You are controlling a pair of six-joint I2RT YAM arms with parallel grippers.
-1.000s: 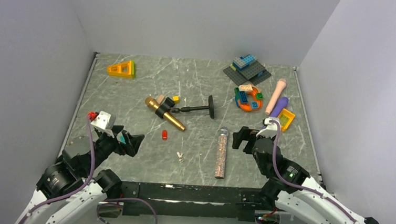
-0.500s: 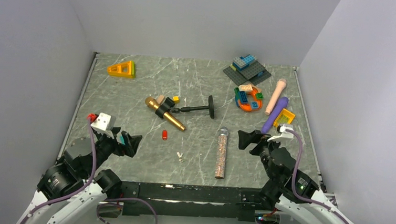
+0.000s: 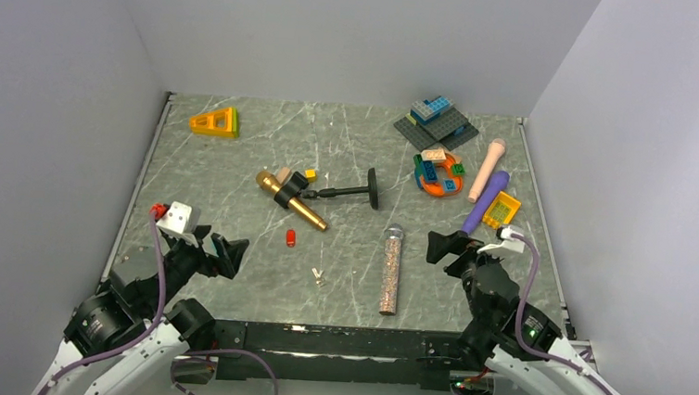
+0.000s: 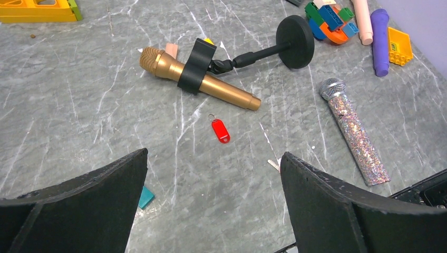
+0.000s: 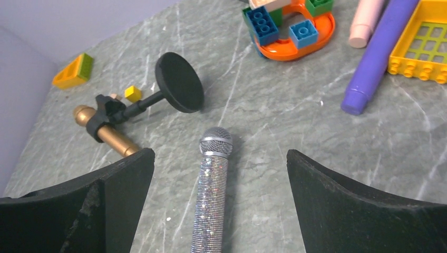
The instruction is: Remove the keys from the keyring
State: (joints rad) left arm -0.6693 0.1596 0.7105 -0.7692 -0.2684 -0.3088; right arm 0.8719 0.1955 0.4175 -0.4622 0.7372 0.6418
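A red key tag on a small ring (image 3: 290, 238) lies on the marble table, left of centre; it also shows in the left wrist view (image 4: 221, 130). A loose silver key (image 3: 318, 274) lies nearer the front edge; only its tip (image 4: 273, 165) shows beside the left gripper's right finger. My left gripper (image 3: 222, 252) is open and empty at the near left, with the tag ahead of it (image 4: 213, 211). My right gripper (image 3: 443, 246) is open and empty at the near right, to the right of the glitter microphone.
A silver glitter microphone (image 3: 390, 268) lies near the front. A gold microphone in a black stand (image 3: 294, 199) is mid-table. An orange ring with bricks (image 3: 438, 173), pink and purple sticks (image 3: 488, 184), a yellow plate (image 3: 503, 209), a grey baseplate (image 3: 437, 122), a yellow wedge (image 3: 215, 121). A teal chip (image 4: 146, 197).
My right arm has drawn back to the right, away from the glitter microphone, with its wrist turned. My left gripper has shifted slightly back and now hides the teal chip from above.
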